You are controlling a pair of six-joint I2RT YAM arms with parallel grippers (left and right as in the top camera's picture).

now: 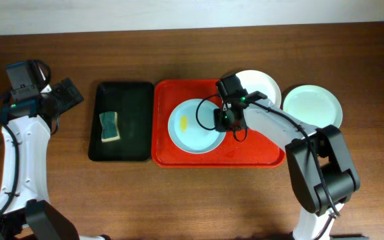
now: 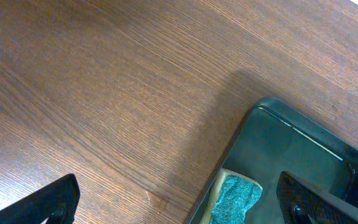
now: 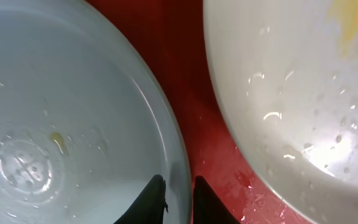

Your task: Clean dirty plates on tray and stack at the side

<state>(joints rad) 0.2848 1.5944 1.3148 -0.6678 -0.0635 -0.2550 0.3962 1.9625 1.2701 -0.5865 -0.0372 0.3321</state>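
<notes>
The dirty plates [image 1: 193, 128] are mostly waiting uncleaned, it seems — the right gripper [image 3: 180, 198] is about to pinch the smeared blue one's rim on the tray [image 1: 172, 157], the left gripper [image 1: 74, 94] is hanging spread, sponge [image 1: 109, 127] untouched.

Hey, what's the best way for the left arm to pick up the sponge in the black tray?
Grip the sponge across its narrow width, pinching the two long sides near the middle, coming straight down from above. It lies flat in the black tray, whose raised rim would likely block a sideways approach. The left pincer stands open.
</notes>
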